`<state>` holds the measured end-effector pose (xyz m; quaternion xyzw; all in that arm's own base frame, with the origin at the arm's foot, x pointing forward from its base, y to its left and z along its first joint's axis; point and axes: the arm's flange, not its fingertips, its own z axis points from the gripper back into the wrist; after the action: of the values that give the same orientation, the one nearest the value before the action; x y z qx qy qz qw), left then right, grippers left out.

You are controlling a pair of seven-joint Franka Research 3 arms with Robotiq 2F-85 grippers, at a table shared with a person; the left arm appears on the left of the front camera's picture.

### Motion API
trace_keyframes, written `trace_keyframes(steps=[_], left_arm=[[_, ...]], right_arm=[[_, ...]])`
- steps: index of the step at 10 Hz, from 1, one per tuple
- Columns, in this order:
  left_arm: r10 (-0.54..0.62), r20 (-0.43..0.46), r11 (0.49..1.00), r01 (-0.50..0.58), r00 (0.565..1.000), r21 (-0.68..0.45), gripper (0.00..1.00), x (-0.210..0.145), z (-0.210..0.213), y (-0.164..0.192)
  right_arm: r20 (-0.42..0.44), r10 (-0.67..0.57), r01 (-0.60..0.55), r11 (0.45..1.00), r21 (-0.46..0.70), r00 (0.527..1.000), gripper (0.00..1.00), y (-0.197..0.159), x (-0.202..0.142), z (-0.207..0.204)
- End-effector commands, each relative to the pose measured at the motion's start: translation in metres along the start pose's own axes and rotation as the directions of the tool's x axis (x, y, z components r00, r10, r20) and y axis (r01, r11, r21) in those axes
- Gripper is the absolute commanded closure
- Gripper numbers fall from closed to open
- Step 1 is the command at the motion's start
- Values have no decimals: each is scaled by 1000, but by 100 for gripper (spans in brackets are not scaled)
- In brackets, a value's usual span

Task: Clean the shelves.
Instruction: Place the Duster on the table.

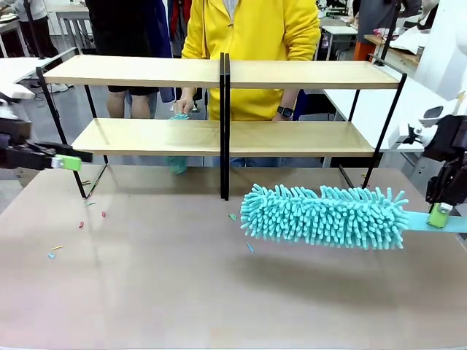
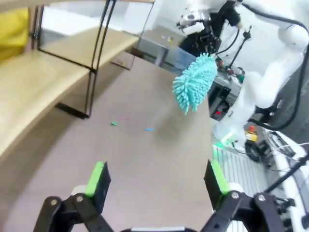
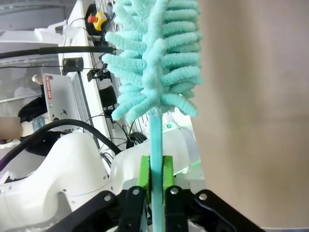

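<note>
The shelves (image 1: 219, 73) stood across the far half of the brown table (image 1: 182, 292), two long light-wood boards in a thin black frame with a black divider in the middle. A person in a yellow top (image 1: 252, 44) stood behind them, one hand (image 1: 184, 102) down by the lower board, next to something teal.

The right gripper (image 1: 440, 215) sat at the right edge of the table, its green pads pinched on the flat teal handle of a duster (image 1: 325, 215). The duster's shaggy teal head hung above the tabletop in front of the shelves' right half, clear of both boards. In the right wrist view the handle ran straight up between the clamped fingers (image 3: 144, 174).

The left gripper (image 2: 157, 181) hovered at the left side of the table, its fingers spread wide with nothing between them. Small coloured scraps (image 1: 80, 224) lay on the table near the shelves' left leg.
</note>
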<state>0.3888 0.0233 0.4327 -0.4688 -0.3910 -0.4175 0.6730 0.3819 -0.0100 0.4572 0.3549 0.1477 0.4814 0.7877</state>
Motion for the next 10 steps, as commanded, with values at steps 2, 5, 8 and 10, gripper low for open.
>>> trace_keyframes(steps=[2, 5, 8, 10], left_arm=[[-127, 87, 971, 106, 988, 215, 0, 0, 25, -99], [-84, 71, 969, 65, 994, 239, 0, -7, 24, -100], [-29, 36, 977, 21, 999, 213, 0, 0, 18, -88], [-24, 40, 977, 15, 999, 211, 0, -9, 28, -87]], right_arm=[[-15, -9, 10, 1000, 9, 1000, 88, -3, -4, 2], [-11, -17, 17, 1000, 6, 1000, 88, -5, -2, 2], [61, -79, 81, 996, -38, 995, 88, -22, 0, 4], [40, -68, 69, 998, -14, 997, 88, -23, -1, 0]])
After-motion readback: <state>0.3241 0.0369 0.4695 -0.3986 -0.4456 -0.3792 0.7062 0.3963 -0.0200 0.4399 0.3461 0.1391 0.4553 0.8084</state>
